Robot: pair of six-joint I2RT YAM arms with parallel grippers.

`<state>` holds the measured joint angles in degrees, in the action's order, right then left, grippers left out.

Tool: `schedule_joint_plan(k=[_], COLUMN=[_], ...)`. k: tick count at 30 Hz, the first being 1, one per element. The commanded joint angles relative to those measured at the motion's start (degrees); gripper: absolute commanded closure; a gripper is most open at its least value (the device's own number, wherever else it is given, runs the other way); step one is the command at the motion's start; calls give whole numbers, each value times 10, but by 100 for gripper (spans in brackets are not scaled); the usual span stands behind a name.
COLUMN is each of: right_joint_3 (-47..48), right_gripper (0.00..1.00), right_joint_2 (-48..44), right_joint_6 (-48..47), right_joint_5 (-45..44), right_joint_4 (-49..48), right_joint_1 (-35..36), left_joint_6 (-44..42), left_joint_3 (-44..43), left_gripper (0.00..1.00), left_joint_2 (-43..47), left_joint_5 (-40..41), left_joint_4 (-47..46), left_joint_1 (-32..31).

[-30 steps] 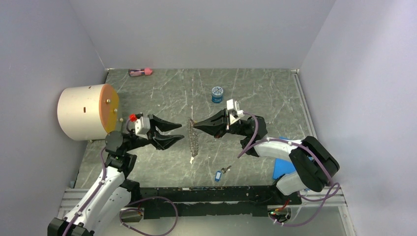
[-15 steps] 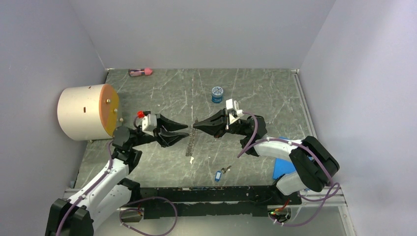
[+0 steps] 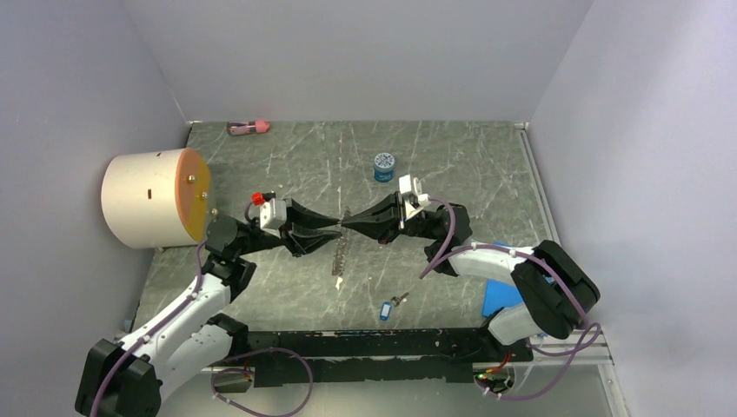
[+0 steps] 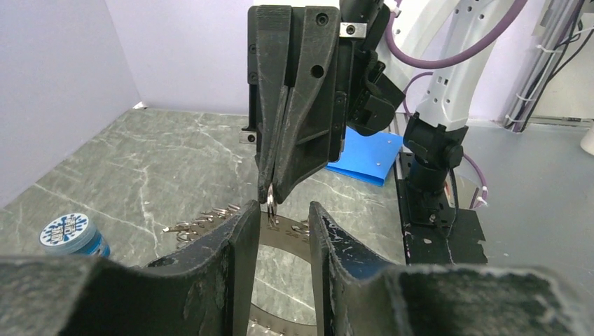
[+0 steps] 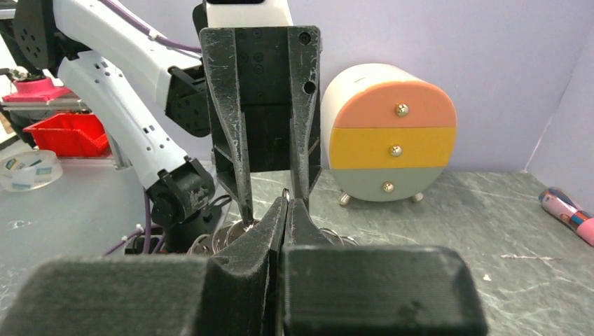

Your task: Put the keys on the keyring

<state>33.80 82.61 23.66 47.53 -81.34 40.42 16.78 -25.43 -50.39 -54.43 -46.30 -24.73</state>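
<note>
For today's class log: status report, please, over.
Right gripper shut on keyring. Left gripper open, straddling it. Blue-tagged key lying on table. Nothing blocking.

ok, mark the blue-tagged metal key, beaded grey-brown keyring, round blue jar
blue-tagged metal key (image 3: 384, 311): top view, blue tag
beaded grey-brown keyring (image 3: 341, 250): top view, middle of loop
round blue jar (image 3: 383, 163): top view, patterned lid
</note>
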Motion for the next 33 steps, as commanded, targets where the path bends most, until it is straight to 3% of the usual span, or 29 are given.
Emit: schedule_joint_plan(k=[1,5,11,18,26,28,33], right_joint_3=[24,25,27,28,30,29,25], right_gripper=[100,100,100,100,100,100,100], right_joint_2=[-6,-6,-2,-1,2,1,-3], right_joint_6=[4,3,10,11,15,13,4], right_joint_5=[5,7,11,11,13,13,11], right_joint_4=[-36,-35,-39,-40,-44,-42,-28], right_joint_1=[0,-1,0,0,-1,0,0], left_joint_6=[-17,-17,-48,-89,-75,-75,-81], left_joint_3=[-24,-28,-38,-62,-69,-69,-74], left_gripper=[61,53,53,60,69,73,97], left_joint_2=[10,23,52,53,13,9,14], left_joint_5=[33,44,65,46,11,7,8], left_joint_4=[8,24,97,176,144,141,152], left_joint_1=[-2,-2,-2,-2,-2,-2,-2])
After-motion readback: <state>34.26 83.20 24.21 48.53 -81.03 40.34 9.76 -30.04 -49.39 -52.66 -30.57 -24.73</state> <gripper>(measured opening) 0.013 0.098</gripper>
